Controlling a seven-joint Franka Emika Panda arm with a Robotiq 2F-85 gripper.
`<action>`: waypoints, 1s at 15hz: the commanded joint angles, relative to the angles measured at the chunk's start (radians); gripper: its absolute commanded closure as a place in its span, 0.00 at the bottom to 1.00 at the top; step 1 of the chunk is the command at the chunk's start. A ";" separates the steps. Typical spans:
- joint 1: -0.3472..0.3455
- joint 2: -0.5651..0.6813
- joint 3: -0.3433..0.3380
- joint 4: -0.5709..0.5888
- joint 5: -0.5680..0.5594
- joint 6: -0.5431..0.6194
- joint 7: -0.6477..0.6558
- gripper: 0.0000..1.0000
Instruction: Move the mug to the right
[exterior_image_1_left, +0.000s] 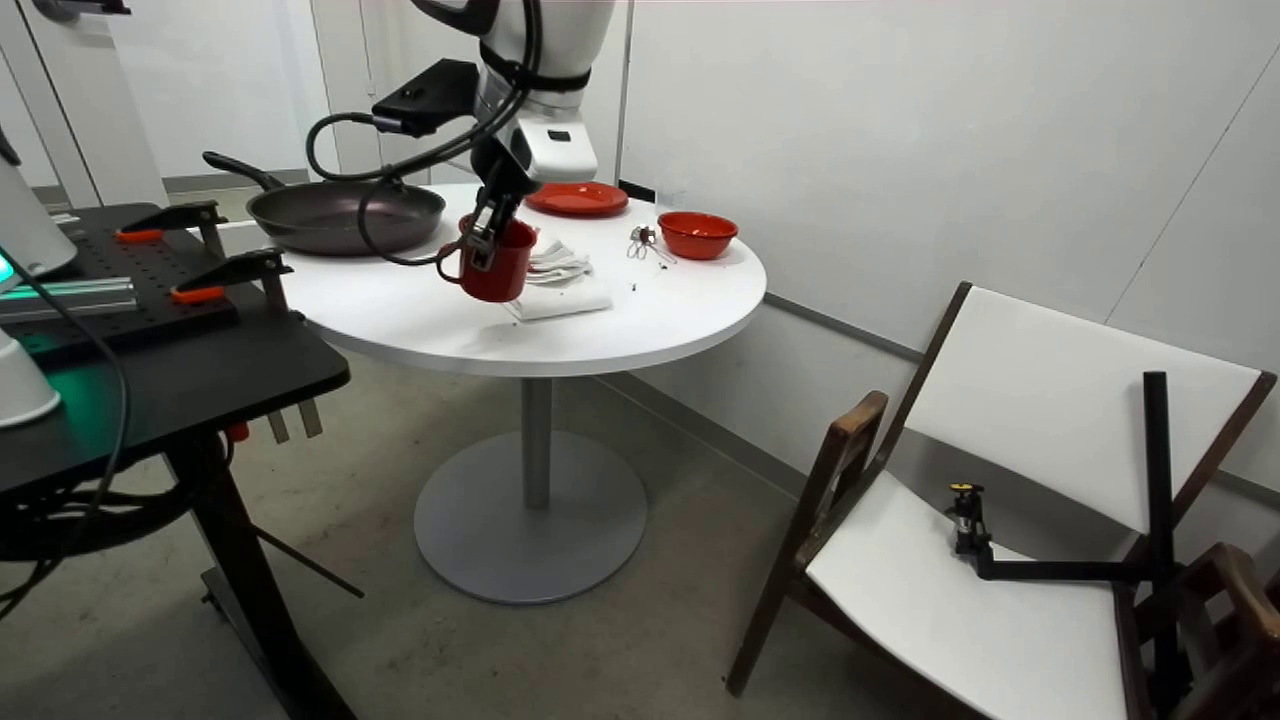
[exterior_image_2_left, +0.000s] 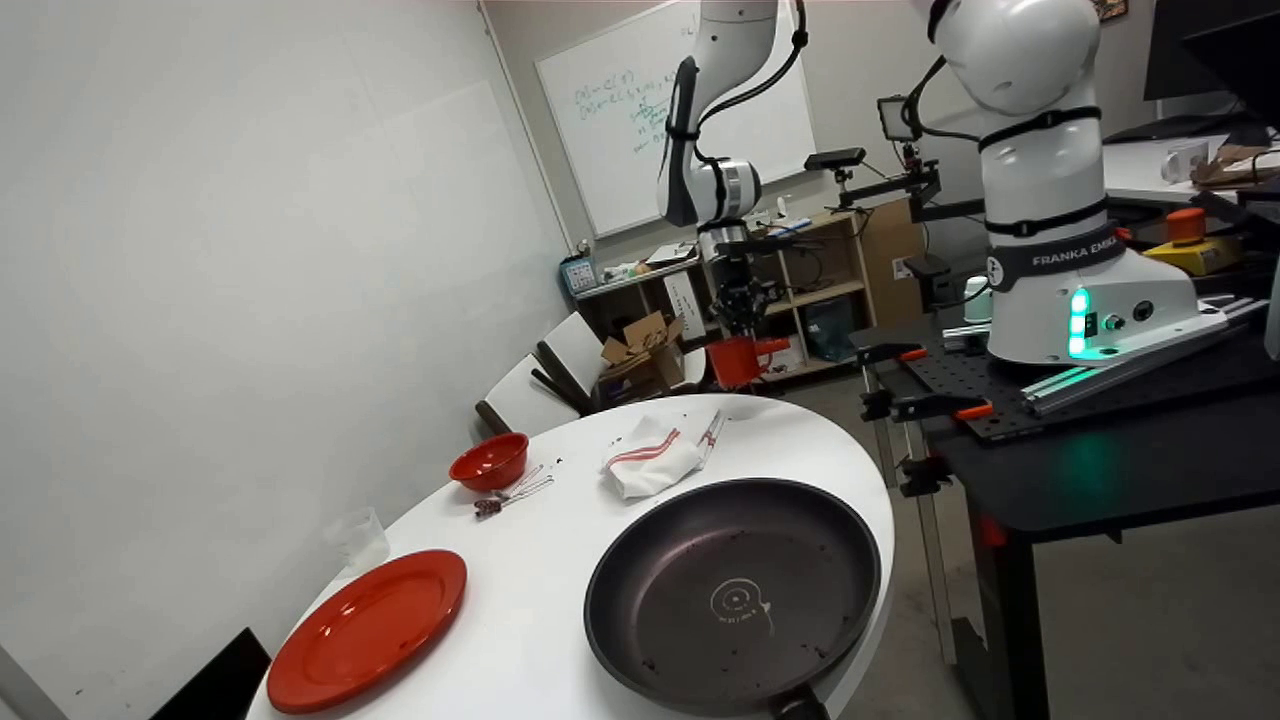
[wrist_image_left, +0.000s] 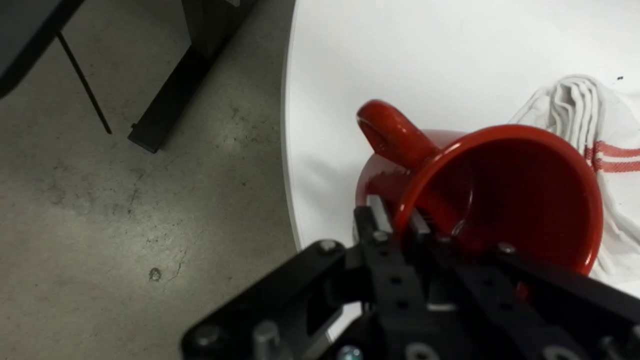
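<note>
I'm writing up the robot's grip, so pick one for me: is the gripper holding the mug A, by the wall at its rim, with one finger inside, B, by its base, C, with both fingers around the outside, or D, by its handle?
A, since in the wrist view the gripper has one finger inside the mug and one outside, its wall pinched between them.

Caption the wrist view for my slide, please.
Black gripper clasping a red cylindrical mug by its rim above a white tabletop with a red-striped white cloth.
</note>
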 joint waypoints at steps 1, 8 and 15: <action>0.032 0.005 0.001 -0.020 -0.016 0.084 0.044 0.97; 0.092 0.047 0.008 -0.044 -0.057 0.277 0.140 0.97; 0.107 0.088 0.009 -0.041 -0.126 0.361 0.237 0.97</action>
